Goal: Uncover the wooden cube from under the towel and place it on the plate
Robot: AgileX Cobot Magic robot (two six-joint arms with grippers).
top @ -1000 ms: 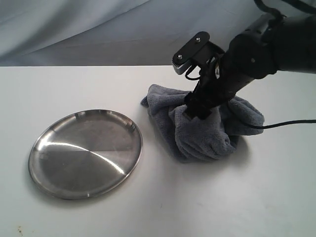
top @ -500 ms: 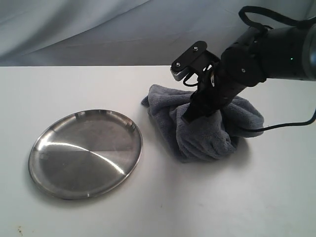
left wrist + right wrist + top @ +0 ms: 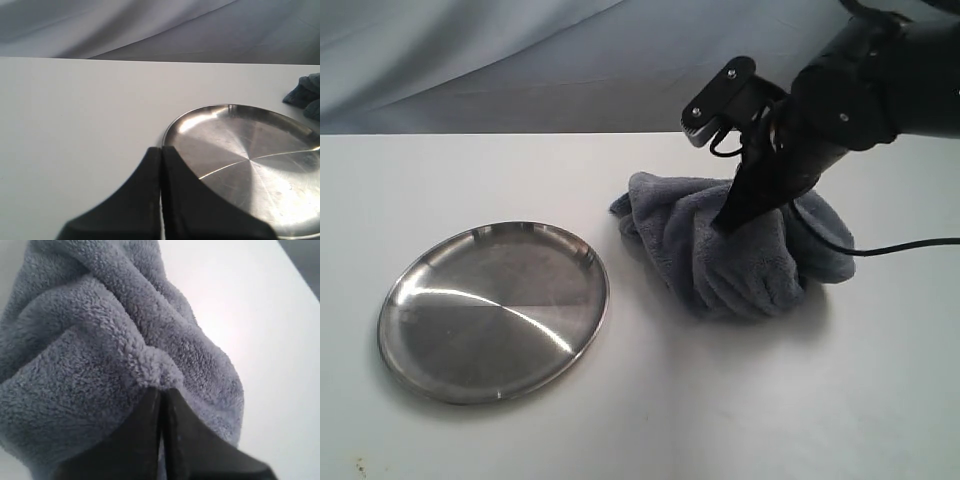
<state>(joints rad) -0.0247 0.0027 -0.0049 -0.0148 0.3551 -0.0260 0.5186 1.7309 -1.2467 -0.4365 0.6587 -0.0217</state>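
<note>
The blue-grey towel (image 3: 740, 250) is bunched into a raised heap right of centre, pulled up at its top where my right gripper (image 3: 730, 222) is shut on a fold of it. In the right wrist view that gripper (image 3: 161, 390) pinches the plush towel (image 3: 90, 355) at a gathered tuft. The wooden cube is hidden. The steel plate (image 3: 495, 310) lies flat at the left, with nothing on it. My left gripper (image 3: 161, 149) is shut on nothing, hovering by the near rim of the plate (image 3: 250, 160); it does not show in the exterior view.
White tabletop (image 3: 740, 400) all round, with a pale draped cloth backdrop (image 3: 520, 60) behind. A black cable (image 3: 910, 245) runs from the right arm across the table at the right. A corner of the towel (image 3: 305, 95) shows beyond the plate in the left wrist view.
My right gripper has risen and shifted slightly right with the towel fold in it, drawing the heap up taller and narrower. The plate and left gripper have not moved.
</note>
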